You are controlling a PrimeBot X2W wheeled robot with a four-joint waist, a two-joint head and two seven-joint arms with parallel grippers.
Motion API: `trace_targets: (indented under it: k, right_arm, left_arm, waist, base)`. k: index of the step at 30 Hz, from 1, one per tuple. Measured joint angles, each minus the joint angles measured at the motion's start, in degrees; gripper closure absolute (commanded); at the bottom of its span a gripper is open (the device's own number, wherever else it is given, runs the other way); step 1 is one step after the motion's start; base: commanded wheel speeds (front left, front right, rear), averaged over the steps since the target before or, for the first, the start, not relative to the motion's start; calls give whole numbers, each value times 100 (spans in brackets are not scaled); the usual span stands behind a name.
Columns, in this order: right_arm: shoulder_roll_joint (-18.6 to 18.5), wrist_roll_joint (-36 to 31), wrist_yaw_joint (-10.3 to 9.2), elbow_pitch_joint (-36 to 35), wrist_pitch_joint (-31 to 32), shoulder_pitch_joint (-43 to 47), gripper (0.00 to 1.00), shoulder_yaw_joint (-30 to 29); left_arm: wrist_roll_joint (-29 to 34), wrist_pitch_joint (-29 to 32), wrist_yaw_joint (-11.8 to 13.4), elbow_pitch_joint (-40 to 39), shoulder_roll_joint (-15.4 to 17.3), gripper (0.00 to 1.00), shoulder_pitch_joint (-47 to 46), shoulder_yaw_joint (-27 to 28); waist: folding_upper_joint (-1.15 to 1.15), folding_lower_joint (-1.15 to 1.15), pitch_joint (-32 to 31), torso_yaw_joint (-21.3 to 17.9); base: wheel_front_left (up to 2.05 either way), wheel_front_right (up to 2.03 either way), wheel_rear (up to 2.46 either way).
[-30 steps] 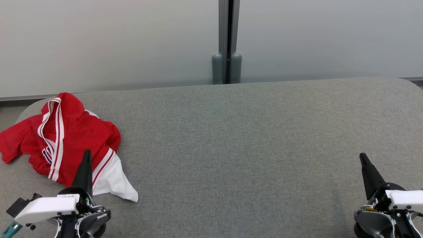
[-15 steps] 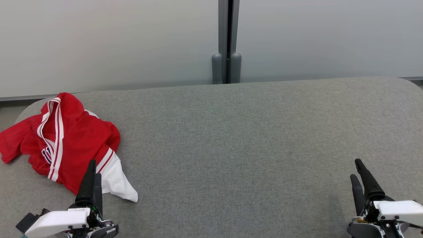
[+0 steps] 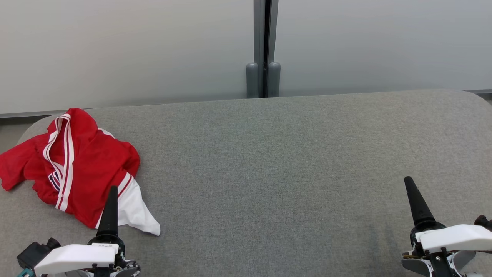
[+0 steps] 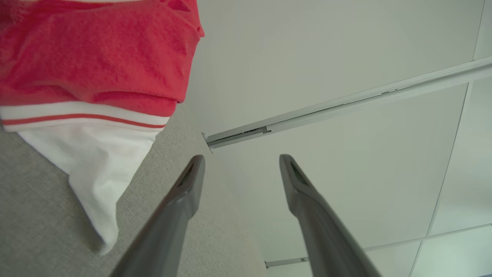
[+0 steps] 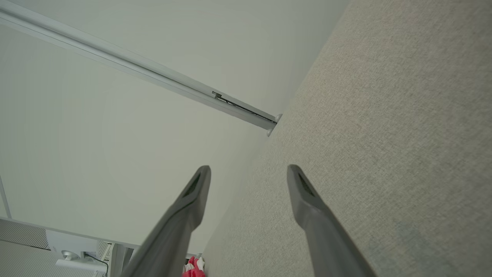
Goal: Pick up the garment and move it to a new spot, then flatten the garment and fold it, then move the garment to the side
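Long dark fingers (image 4: 184, 196) of the left gripper (image 4: 240, 161) and the right gripper (image 5: 249, 171) stand wide apart, empty. The crumpled red-and-white jersey garment (image 3: 88, 165) lies at the head view's left on the grey fabric-covered surface (image 3: 269, 173).

Bright even light, soft shadows, wide-angle wrist distortion

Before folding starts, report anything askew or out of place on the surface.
The red garment lies crumpled in a heap at the left end of the grey padded surface. Its striped trim is twisted, and a white corner pokes out toward the robot. Nothing looks spilled or damaged.
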Motion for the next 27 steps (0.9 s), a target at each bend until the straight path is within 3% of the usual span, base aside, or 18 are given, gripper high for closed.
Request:
trace_targets:
  k: [18,27]
  right_arm:
    - [-116,-2226,0,-208,-400,58,0,207]
    - [-152,-2955,1,-227,-564,77,0,332]
  left_arm:
    - [2409,-401,76,-172,21,0,126,-113]
    - [3233,-571,74,-74,30,0,253,-64]
  waist:
    - [0,0,-3,-35]
    - [0,0,-19,-65]
  base:
    - [0,0,0]
    - [0,0,0]
